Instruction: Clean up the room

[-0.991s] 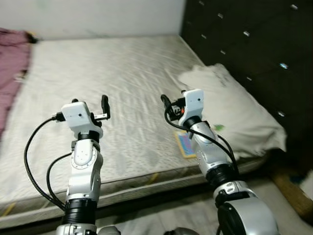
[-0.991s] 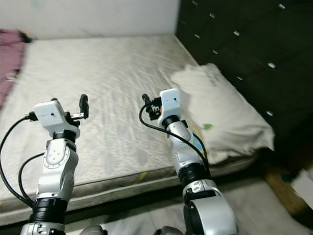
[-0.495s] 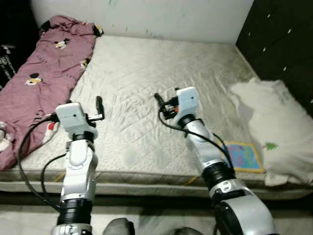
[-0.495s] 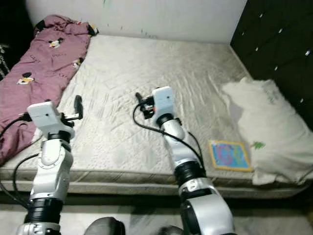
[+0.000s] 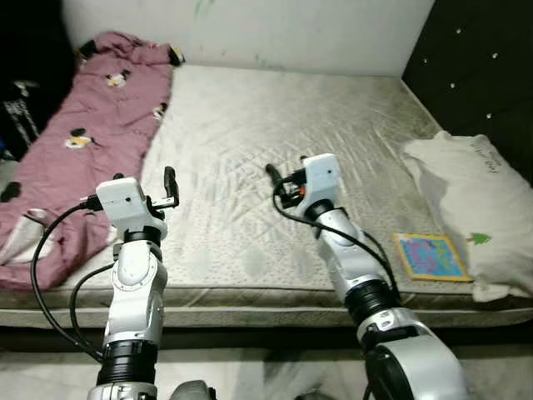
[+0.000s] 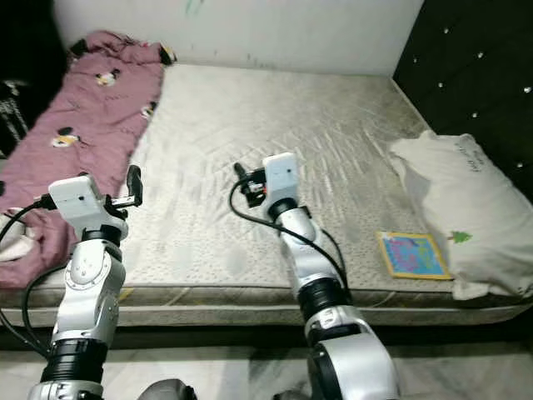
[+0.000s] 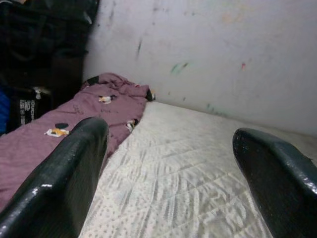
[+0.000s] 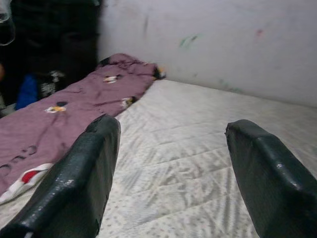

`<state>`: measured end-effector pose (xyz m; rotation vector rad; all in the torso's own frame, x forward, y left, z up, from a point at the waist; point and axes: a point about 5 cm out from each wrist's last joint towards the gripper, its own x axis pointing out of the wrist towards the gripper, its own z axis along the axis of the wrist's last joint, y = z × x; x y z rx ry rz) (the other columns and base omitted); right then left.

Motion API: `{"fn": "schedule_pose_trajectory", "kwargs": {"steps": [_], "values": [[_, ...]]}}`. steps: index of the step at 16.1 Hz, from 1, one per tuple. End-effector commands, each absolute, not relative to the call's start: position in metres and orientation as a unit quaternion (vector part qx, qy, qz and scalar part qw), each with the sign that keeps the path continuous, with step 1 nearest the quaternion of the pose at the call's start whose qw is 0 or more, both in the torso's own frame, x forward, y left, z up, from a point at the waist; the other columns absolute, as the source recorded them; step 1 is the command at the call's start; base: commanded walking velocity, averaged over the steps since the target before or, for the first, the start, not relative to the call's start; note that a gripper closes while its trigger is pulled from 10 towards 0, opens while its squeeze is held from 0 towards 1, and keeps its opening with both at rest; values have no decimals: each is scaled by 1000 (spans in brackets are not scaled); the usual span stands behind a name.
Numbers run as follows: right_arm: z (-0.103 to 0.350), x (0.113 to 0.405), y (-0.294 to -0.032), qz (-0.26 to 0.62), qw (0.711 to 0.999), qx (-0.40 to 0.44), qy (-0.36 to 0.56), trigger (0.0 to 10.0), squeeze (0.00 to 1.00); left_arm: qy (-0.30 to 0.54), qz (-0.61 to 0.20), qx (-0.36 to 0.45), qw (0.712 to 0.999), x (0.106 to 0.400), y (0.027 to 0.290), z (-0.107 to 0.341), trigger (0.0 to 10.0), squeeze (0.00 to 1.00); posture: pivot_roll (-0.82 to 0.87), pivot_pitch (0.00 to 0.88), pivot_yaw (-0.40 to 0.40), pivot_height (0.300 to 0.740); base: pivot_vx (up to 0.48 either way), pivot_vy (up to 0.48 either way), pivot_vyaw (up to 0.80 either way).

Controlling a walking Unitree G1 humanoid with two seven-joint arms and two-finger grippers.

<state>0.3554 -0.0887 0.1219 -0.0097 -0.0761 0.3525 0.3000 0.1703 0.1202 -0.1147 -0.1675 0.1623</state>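
A bare mattress with a pale quilted cover fills the middle of the room, and it serves as the landmark here. Along the mattress's left side, from the robot's stance, lies a crumpled pink-purple blanket printed with small cartoon figures; it runs from the far corner by the white wall down to the near edge, where one end stops. At the mattress's right side, against the dark tufted headboard, rests a white pillow with a small green mark near its lower corner, lying flat and slightly rumpled. Just beside the pillow, on the mattress near its front edge, lies a thin colourful picture book, flat, cover up, with a yellow border around blue and pink art. Beyond the blanket, off the mattress's left side, a dark bag stands in shadow; what it holds cannot be told. Both arms are raised over the near half of the mattress, touching nothing. The left pincer hovers above the mattress close to the blanket's edge, its two black fingers spread wide and holding nothing, as the left wrist view shows. The right pincer hovers above the middle of the mattress, well apart from the book and pillow, its fingers likewise spread wide with nothing between them.
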Motion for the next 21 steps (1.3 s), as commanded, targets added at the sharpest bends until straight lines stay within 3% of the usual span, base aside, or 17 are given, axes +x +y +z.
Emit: {"fn": "schedule_pose_trajectory", "kwargs": {"steps": [1,5,8,10,15,18,21], "values": [[123,355,-105,148,988,-2,-44,10000,0,-94,95,-35,990,293,175,120,10000,0,67,0,-40,740,0,0,0],[116,335,-133,126,990,-7,-56,10000,0,-72,112,-8,991,257,200,107,10000,0,57,0,-35,740,0,0,0],[103,319,-159,104,994,-19,-30,10000,0,-49,94,31,994,222,201,96,10000,0,75,0,-64,740,0,0,0],[97,302,-164,109,994,-18,-13,10000,0,-28,88,37,995,198,196,89,10000,0,75,0,-77,740,0,0,0],[88,277,-165,104,994,-26,17,10000,0,-14,66,19,998,202,175,87,10000,0,11,0,-66,740,0,0,0],[89,268,-173,82,996,-25,22,10000,0,-15,33,-1,999,211,160,92,10000,0,-24,0,-17,740,0,0,-656],[96,255,-183,60,998,-31,19,10000,0,8,1,-23,1000,214,139,85,10000,0,-99,0,85,740,0,0,-210]]}}
